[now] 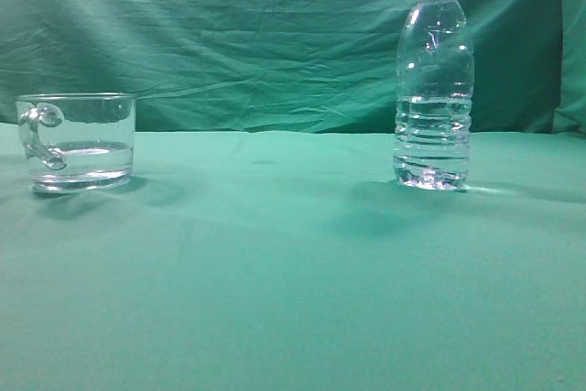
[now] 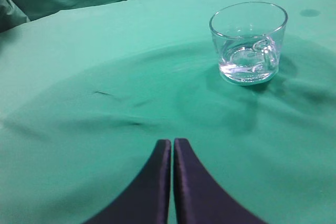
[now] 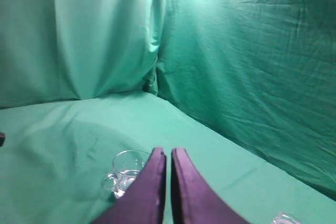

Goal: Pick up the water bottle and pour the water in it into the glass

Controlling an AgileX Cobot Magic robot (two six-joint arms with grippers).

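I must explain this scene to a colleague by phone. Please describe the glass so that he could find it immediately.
Look at the green cloth-covered table in the exterior view and go to its far left. There stands the glass, a short, wide, clear mug with a looped handle and a little water at the bottom. The only other object, the water bottle on the right, is much taller and narrow.

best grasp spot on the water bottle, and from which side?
Probably the smooth upper body of the water bottle, above the ribs and waterline, taken side-on by the right gripper. The bottle stands upright, uncapped, with nothing beside it; the glass sits far left.
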